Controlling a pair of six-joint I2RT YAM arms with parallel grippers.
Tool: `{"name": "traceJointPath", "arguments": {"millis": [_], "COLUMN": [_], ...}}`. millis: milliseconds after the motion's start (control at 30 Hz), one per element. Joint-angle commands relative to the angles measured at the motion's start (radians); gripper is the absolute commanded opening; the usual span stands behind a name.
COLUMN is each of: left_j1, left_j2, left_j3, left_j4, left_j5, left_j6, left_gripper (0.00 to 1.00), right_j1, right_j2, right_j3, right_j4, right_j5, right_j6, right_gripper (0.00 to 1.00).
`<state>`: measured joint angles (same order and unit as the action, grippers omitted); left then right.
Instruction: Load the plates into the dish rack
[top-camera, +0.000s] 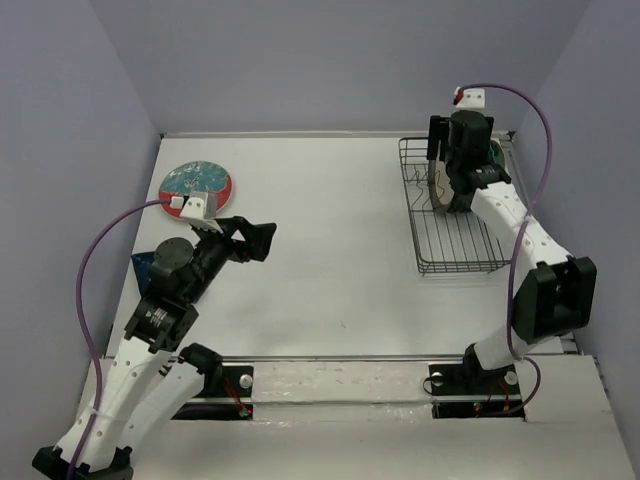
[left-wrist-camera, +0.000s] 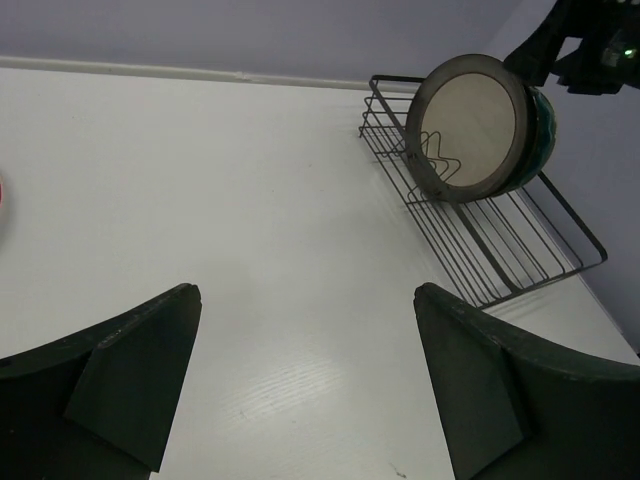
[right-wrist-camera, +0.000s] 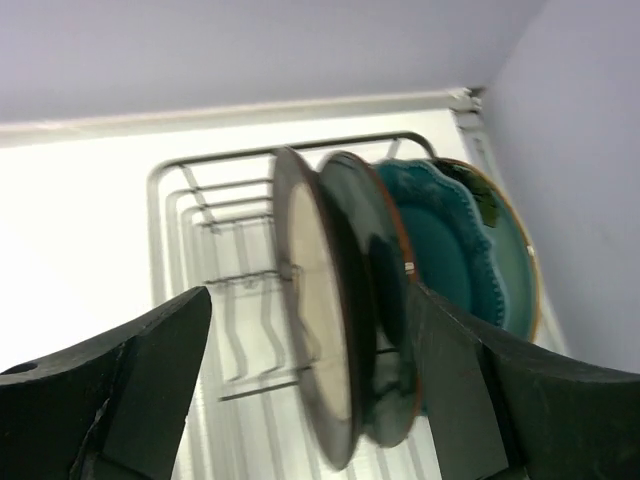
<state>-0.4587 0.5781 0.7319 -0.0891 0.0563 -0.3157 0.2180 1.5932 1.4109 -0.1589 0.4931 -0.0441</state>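
Observation:
The black wire dish rack (top-camera: 462, 245) stands at the far right and also shows in the left wrist view (left-wrist-camera: 520, 255). Several plates stand upright in its far end: a brown-rimmed cream plate (right-wrist-camera: 312, 330) in front, a dark teal plate (right-wrist-camera: 375, 300) behind it, then a scalloped teal plate (right-wrist-camera: 440, 245). My right gripper (right-wrist-camera: 310, 330) is open, its fingers straddling the cream and dark teal plates, and it hangs above the rack (top-camera: 445, 175). A red-rimmed plate with teal flowers (top-camera: 197, 186) lies flat at the far left. My left gripper (top-camera: 255, 240) is open and empty above bare table (left-wrist-camera: 310, 380).
A dark blue-teal piece (top-camera: 143, 263) shows under my left arm; I cannot tell what it is. A further rimmed plate (right-wrist-camera: 520, 270) stands behind the scalloped one. The walls close in at the back and on both sides. The rack's near half holds nothing.

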Motion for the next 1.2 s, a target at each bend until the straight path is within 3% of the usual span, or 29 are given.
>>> {"name": "traceJointPath", "arguments": {"millis": [0, 100, 267, 433, 633, 800, 933, 1167], "left_j1": [0.029, 0.051, 0.098, 0.107, 0.109, 0.118, 0.225, 0.717], "left_j2": [0.009, -0.001, -0.035, -0.069, -0.072, -0.029, 0.019, 0.17], "left_j3": [0.003, 0.003, 0.014, 0.058, 0.034, 0.027, -0.023, -0.095], "left_j4": [0.031, 0.032, 0.02, 0.009, -0.085, -0.173, -0.23, -0.207], "left_j5": [-0.026, -0.07, -0.199, -0.289, -0.415, -0.5, -0.431, -0.179], "left_j6": [-0.003, -0.013, -0.039, -0.045, -0.104, -0.18, -0.275, -0.29], "left_gripper": [0.99, 0.99, 0.99, 0.99, 0.96, 0.85, 0.81, 0.84], "right_j1": [0.061, 0.166, 0.342, 0.559, 0.685, 0.695, 0.695, 0.695], "right_j2": [-0.14, -0.156, -0.076, 0.161, 0.366, 0.343, 0.272, 0.172], "right_j3": [0.011, -0.055, -0.156, -0.078, 0.063, -0.039, -0.147, -0.314], "right_j4": [-0.008, 0.065, 0.26, 0.378, 0.43, 0.487, 0.499, 0.533], "right_j5": [-0.261, -0.387, -0.588, -0.642, -0.669, -0.666, -0.665, -0.68], "right_j6": [0.222, 0.343, 0.576, 0.693, 0.748, 0.748, 0.718, 0.676], "right_gripper": [0.84, 0.82, 0.67, 0.56, 0.54, 0.54, 0.56, 0.58]}}
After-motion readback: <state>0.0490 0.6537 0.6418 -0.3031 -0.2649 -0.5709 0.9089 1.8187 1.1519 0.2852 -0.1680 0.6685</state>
